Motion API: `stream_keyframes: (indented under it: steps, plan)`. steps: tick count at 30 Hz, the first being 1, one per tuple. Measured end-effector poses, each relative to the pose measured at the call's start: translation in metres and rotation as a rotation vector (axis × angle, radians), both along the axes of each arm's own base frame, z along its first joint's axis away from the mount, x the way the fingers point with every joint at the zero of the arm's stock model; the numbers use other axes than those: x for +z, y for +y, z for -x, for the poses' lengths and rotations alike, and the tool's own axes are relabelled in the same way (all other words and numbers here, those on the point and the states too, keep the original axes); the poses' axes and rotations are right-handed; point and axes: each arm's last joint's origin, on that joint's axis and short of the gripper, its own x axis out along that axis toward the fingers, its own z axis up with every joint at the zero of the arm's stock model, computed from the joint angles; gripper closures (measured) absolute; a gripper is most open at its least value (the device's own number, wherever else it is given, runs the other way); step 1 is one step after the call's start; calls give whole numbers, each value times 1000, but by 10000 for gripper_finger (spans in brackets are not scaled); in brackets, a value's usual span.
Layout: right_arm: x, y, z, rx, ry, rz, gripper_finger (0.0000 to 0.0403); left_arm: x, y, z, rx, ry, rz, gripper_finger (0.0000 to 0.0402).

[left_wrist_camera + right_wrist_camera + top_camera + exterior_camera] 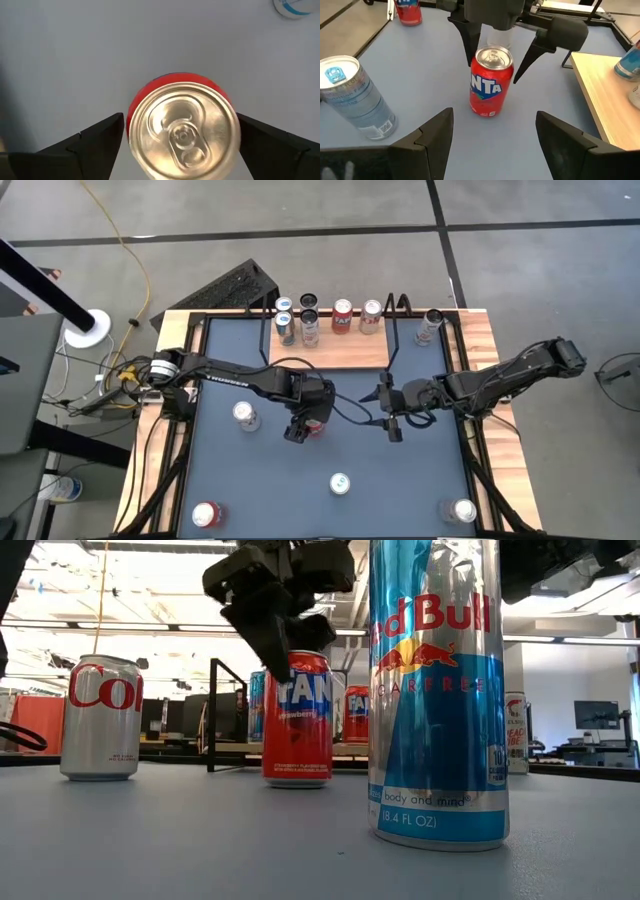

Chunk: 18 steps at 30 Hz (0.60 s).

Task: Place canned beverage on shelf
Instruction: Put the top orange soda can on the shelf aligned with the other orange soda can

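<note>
1. Red Bull can (pixel 437 690): stood closest to the low camera, on the worktop (pixel 400 470).
2. Fanta can (pixel 491 81): upright mid-worktop, short of the shelf (pixel 345 350).
3. My left end effector (pixel 303 426): straddled it, open, gripping nothing.
4. My right end effector (pixel 392 423): open, empty, waiting nearby.

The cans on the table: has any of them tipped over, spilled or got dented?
Nothing stands out. The red Fanta can stands upright on the blue tabletop, with the left gripper open around its top. The Red Bull can and the Coke can are upright too, and no liquid shows.
</note>
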Motion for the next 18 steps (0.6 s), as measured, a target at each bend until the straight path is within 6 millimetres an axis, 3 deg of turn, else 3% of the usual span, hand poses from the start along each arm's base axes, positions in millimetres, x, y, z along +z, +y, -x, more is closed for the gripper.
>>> stream_keyframes:
  steps: [11,15,18]
  plan:
    - [11,1,-5,0,-118,-37,132,60,5,17,130,158,-131,52]
    - [10,2,-13,-6,-163,-55,132,74,9,38,209,246,-161,52]
    - [10,4,-24,-6,-187,-64,132,93,11,61,273,210,-179,56]
